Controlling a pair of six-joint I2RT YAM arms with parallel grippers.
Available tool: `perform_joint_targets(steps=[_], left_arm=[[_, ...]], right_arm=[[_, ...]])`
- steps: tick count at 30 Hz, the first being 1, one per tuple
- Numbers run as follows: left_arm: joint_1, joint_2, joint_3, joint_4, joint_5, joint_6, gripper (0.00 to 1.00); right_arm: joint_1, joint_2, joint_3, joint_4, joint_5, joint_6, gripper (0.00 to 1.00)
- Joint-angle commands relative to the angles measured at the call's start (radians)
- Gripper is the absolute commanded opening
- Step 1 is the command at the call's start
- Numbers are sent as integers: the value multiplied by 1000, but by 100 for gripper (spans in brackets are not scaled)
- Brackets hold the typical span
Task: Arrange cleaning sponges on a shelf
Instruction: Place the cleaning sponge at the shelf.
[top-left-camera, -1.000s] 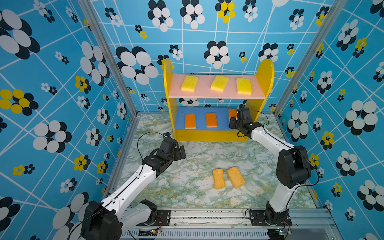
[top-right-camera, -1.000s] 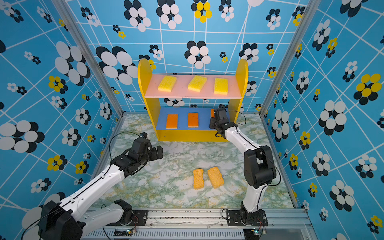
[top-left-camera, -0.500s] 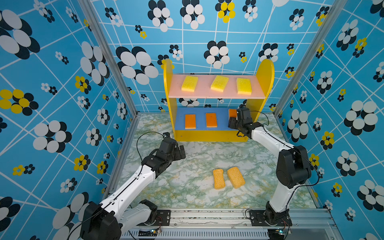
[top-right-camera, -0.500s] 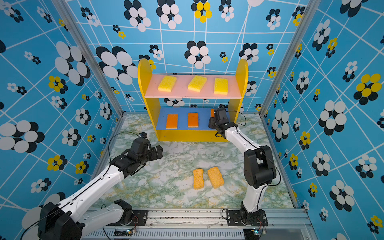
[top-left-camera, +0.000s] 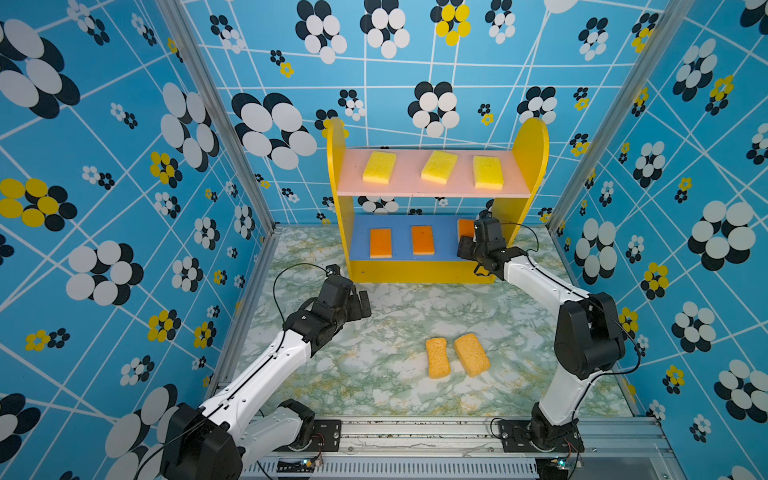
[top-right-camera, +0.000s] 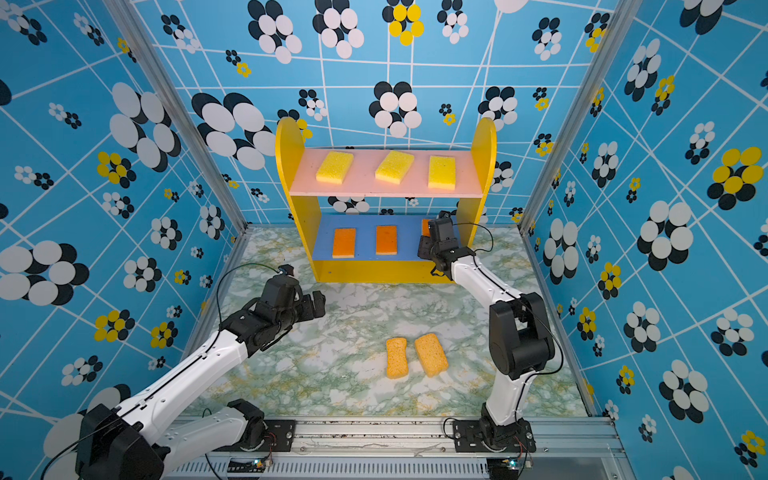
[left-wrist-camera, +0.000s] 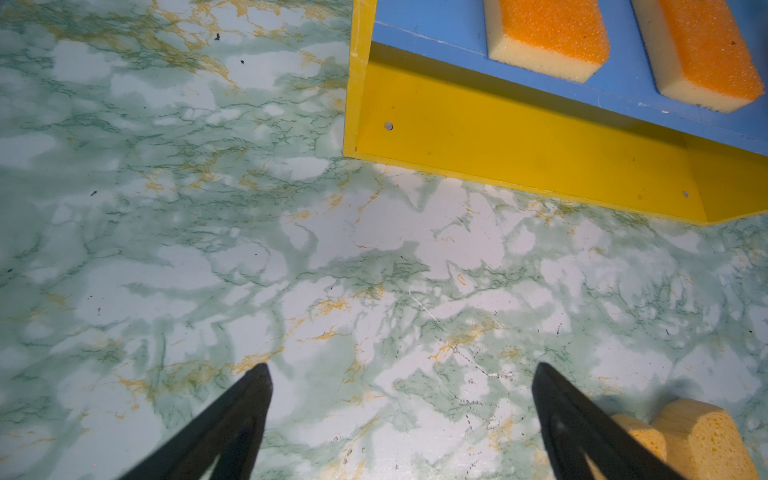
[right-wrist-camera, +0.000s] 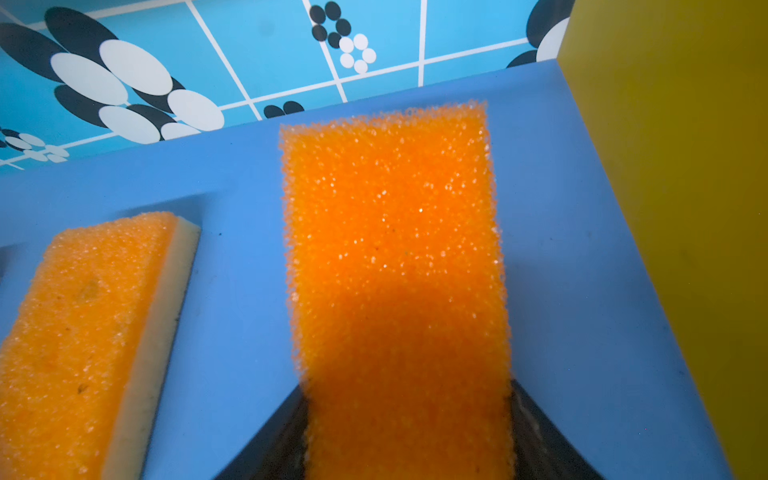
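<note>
Reaching into the lower tier of the shelf (top-left-camera: 424, 272), the right gripper (right-wrist-camera: 409, 432) has its two dark fingers (right-wrist-camera: 536, 432) set against the long sides of the third orange sponge (right-wrist-camera: 395, 257), which lies flat on the blue lower board (right-wrist-camera: 582, 332) just beside the yellow right side panel (right-wrist-camera: 685, 187); whether the fingers pinch it or merely flank it cannot be told. A second orange sponge (right-wrist-camera: 91, 332) lies near it on the same board, and a top view shows the leftmost orange sponge (top-left-camera: 380, 243) further along. On the pink upper board (top-right-camera: 365, 187), three yellow sponges (top-right-camera: 394, 167) lie in a row, apart from one another. Two tan porous sponges (top-left-camera: 455, 355) lie side by side on the marbled tabletop (top-left-camera: 374, 374), well in front of the shelf. The left gripper (left-wrist-camera: 401, 376) hovers over bare tabletop near the shelf's left front corner, its fingers (left-wrist-camera: 249, 399) spread wide and holding nothing; the tan sponges sit just beyond one fingertip in the left wrist view.
</note>
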Motion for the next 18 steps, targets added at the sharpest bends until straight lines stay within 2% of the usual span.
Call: perform_joint_targets(steps=[1, 12, 18], left_arm=[[4, -8, 12, -5, -14, 1, 99], [4, -9, 8, -1, -12, -2, 99], [4, -8, 4, 1, -11, -3, 99]], right_arm=[[-7, -33, -35, -38, 0, 15, 66], [-7, -54, -42, -53, -8, 11, 66], [-7, -37, -40, -56, -2, 14, 78]])
